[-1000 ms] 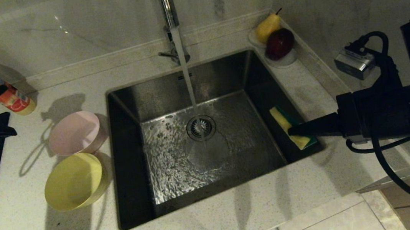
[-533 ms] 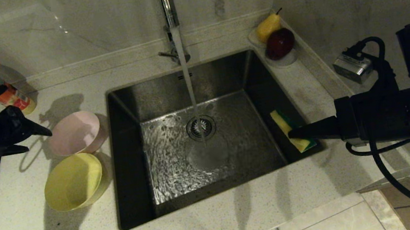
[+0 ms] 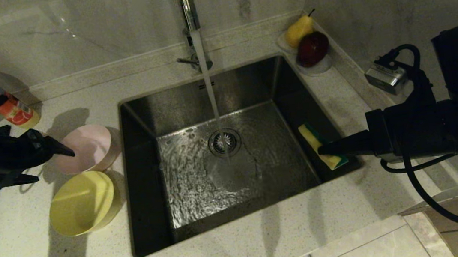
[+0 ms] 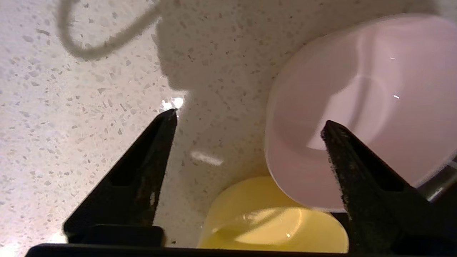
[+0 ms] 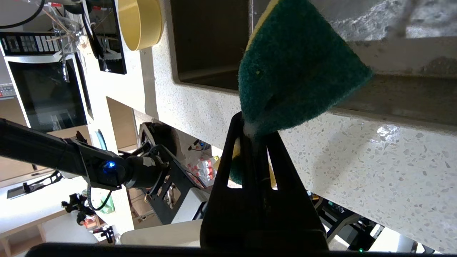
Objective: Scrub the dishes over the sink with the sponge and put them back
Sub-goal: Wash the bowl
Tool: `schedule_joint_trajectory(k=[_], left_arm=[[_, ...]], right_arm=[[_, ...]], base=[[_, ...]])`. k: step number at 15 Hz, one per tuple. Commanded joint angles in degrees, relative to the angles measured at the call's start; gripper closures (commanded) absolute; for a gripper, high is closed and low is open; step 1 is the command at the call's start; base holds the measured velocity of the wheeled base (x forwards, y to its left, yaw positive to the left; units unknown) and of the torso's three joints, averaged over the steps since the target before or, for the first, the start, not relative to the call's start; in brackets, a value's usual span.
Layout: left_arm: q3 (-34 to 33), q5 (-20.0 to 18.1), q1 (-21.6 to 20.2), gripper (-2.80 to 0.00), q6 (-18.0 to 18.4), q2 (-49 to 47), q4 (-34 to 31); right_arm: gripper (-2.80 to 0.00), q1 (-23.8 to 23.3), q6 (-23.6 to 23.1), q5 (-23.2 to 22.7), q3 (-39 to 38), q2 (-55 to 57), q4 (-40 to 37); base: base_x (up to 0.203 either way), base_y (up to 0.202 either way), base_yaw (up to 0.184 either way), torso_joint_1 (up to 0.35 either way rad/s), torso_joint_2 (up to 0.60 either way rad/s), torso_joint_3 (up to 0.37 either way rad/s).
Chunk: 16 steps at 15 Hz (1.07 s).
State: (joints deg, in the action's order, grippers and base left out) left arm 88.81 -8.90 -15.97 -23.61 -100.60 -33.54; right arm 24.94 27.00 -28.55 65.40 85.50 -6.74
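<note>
- The left gripper (image 4: 248,121) hangs over the speckled counter (image 3: 268,244), jaws spread wide, one fingertip above the pale pink round plastic bowl (image 3: 87,148), nothing held.
- The yellow round bowl (image 3: 81,202) sits touching it.
- The right gripper (image 3: 322,149) pinches the green-and-yellow sponge (image 3: 319,146) over the steel sink (image 3: 147,206).

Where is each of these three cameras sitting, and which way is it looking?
Head view: on the robot's head, looking down at the steel sink; both arms show.
Left wrist view: behind the open left gripper, facing the pale pink bowl and yellow bowl.
Right wrist view: behind the right gripper, shut on the green-and-yellow sponge.
Shared: all three show the yellow bowl.
</note>
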Motion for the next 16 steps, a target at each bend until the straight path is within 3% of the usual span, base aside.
schedule_joint_trajectory(k=[1, 5, 12, 13, 16], left_arm=[[0.05, 0.02, -0.02, -2.8, -0.54, -1.85, 0.66], [0.05, 4.76, 0.0, -2.8, -2.65, -5.8, 5.33], [0.66, 4.86, -0.02, -2.8, -3.79, -6.4, 5.41], [0.75, 4.86, -0.02, 0.0, -3.84, -6.36, 5.41], [1.86, 4.94, -0.02, 0.0, -5.48, -6.54, 5.41]], right_arm=[[0.0, 0.02, 0.16, -0.19, -0.1, 0.02, -0.03], [0.0, 0.02, 0.16, -0.28, -0.28, -0.34, -0.03], [0.0, 0.02, 0.16, -0.37, -0.19, -0.51, -0.03], [0.0, 0.02, 0.16, -0.37, -0.2, -0.51, -0.03], [0.0, 0.02, 0.16, -0.37, -0.19, -0.6, -0.03]], base=[[0.0, 0.0, 0.0, 0.0, 0.0, 0.0], [0.0, 0.0, 0.0, 0.0, 0.0, 0.0], [0.0, 0.0, 0.0, 0.0, 0.0, 0.0], [0.0, 0.0, 0.0, 0.0, 0.0, 0.0], [0.0, 0.0, 0.0, 0.0, 0.0, 0.0]])
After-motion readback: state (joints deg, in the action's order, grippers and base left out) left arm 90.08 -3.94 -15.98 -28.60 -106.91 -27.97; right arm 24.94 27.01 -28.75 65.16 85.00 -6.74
